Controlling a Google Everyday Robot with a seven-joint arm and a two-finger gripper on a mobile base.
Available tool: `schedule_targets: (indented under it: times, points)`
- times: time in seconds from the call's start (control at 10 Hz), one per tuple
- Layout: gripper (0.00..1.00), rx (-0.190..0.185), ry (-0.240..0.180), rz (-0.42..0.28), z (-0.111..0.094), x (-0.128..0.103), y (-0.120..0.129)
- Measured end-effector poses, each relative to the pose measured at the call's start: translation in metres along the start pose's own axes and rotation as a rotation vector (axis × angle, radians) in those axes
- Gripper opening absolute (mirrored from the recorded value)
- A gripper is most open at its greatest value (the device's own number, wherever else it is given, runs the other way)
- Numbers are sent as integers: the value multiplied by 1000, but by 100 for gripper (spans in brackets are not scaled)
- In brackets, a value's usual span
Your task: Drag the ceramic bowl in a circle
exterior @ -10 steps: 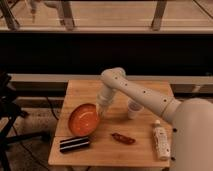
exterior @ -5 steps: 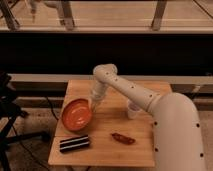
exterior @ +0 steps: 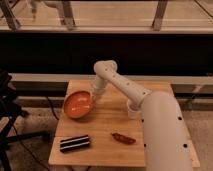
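Observation:
The ceramic bowl (exterior: 77, 104) is a shallow, glossy orange bowl with a lighter rim, held near the left edge of the wooden table (exterior: 107, 125). My white arm reaches from the lower right across the table. My gripper (exterior: 94, 96) is at the bowl's right rim, touching it. The arm's end hides how the gripper sits on the rim.
A small white cup (exterior: 131, 107) stands right of the bowl, partly behind my arm. A reddish-brown sausage-like item (exterior: 123, 138) lies at the front middle. A black striped packet (exterior: 75, 143) lies at the front left. A dark chair or stand (exterior: 10, 107) is left of the table.
The bowl has moved left and toward the back of the table, with my gripper moving along at its right rim. The arm now covers more of the table's right side.

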Motion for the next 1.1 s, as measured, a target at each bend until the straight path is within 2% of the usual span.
schedule_targets:
  times: [0.4, 0.5, 0.7, 0.8, 1.1]
  points:
    - [2, -25, 114, 202, -38, -2, 67]
    - [2, -37, 130, 236, -44, -5, 77]
    - [2, -62, 137, 281, -50, -18, 90]
    - [2, -76, 129, 292, -52, -33, 99]
    - [2, -101, 85, 255, -54, -81, 106]
